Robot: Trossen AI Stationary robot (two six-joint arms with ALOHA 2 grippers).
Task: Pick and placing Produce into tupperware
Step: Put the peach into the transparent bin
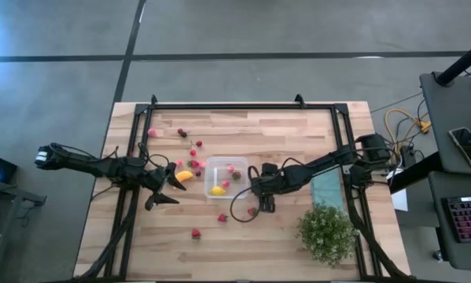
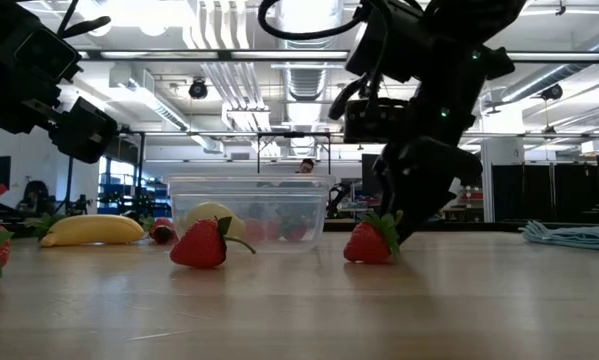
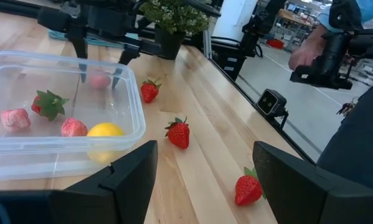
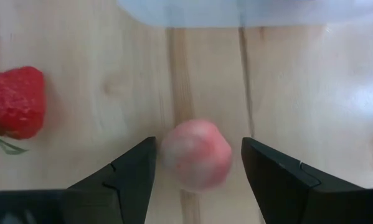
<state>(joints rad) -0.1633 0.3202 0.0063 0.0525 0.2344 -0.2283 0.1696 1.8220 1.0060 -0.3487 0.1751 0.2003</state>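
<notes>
The pink fruit piece [image 4: 195,155] lies on the bench [image 1: 259,244] just outside the tupperware [image 1: 226,178], right between my right jaws [image 4: 197,168], which stand open on either side of it and not yet touching. So I judge the step in hand to be the grasp: come down a little, close on the piece, lift it over the clear wall and let go inside. The box already holds a yellow lemon [image 3: 105,130], a leafy strawberry [image 3: 47,104] and two pink pieces [image 3: 15,119]. A red strawberry [image 4: 13,101] lies near my target, apart from it, so closing should not disturb it. My left jaws [image 1: 170,189] wait open on the box's other side, near the orange-yellow curved piece [image 1: 185,176]. More berries are scattered over the wood [image 3: 179,133], some close together. The box wall is close ahead of my right jaws; the green plant [image 1: 326,232] and teal cloth [image 1: 327,189] stand behind them, so lifting straight up looks the freest way.
</notes>
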